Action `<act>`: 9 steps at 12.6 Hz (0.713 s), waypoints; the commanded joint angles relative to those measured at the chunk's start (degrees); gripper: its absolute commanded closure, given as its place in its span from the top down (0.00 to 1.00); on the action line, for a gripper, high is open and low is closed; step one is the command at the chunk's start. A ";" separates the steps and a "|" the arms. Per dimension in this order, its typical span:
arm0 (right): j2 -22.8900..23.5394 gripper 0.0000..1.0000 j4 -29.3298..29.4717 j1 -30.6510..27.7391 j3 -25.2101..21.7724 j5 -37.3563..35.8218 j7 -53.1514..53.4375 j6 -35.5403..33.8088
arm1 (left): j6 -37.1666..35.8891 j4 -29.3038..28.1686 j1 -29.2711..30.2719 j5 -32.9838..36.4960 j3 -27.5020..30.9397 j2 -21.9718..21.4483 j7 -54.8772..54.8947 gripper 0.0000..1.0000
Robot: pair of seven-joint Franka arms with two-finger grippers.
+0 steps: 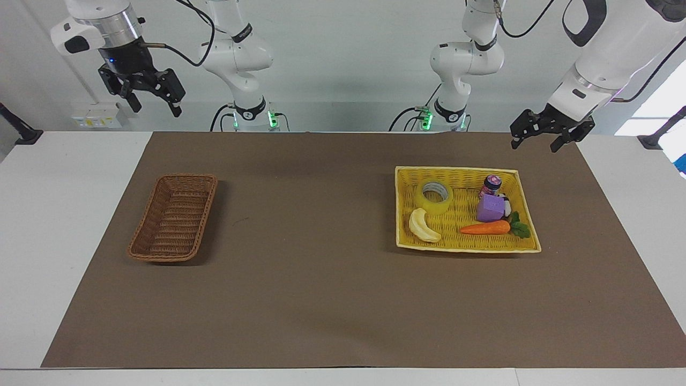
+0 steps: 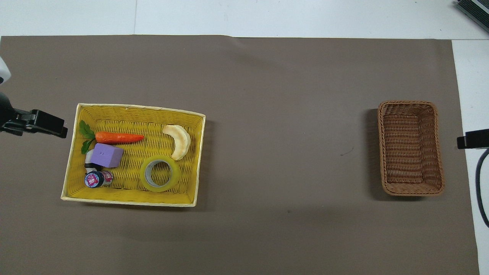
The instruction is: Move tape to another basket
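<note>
The tape (image 1: pixel 435 196), a translucent yellow roll with a grey core, lies flat in the yellow woven tray (image 1: pixel 455 169) toward the left arm's end of the table; it also shows in the overhead view (image 2: pixel 160 173). The dark brown wicker basket (image 1: pixel 174 217) stands empty toward the right arm's end, also seen from overhead (image 2: pixel 410 147). My left gripper (image 1: pixel 535 147) is open and empty, in the air over the mat's corner beside the tray. My right gripper (image 1: pixel 154 109) is open and empty, raised high near the basket's end of the table.
In the tray (image 2: pixel 133 108) with the tape lie a pale banana (image 1: pixel 423 226), a carrot (image 1: pixel 485 228), a purple block (image 1: pixel 491 208) and a small bottle (image 1: pixel 490 184). A brown mat (image 1: pixel 321 268) covers the table.
</note>
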 commanded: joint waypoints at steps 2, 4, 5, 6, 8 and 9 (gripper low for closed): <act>0.64 1.00 0.30 -0.86 -0.38 1.30 -2.66 -0.22 | -1.71 1.14 0.74 1.30 -0.48 0.45 0.61 1.00; 0.72 1.00 0.04 -1.55 -0.73 1.30 -2.39 -0.13 | -1.80 1.14 0.83 1.31 -0.48 0.36 0.52 1.00; 0.64 1.00 -0.05 -2.00 -0.73 1.30 -2.31 -0.13 | -1.80 1.06 0.83 1.39 -0.48 0.36 0.52 1.00; 0.64 1.00 -0.14 -1.91 -0.73 1.30 -1.87 -0.22 | -1.80 1.06 0.83 1.39 -0.48 0.36 0.44 1.00; 0.46 1.00 -0.23 -1.48 -0.64 1.30 0.58 -0.22 | -1.62 0.53 0.74 1.39 -0.48 0.19 0.35 1.00; 0.29 1.00 -0.75 -1.30 -0.64 1.30 1.20 -0.13 | -1.62 0.36 0.74 1.31 -0.48 0.10 0.35 1.00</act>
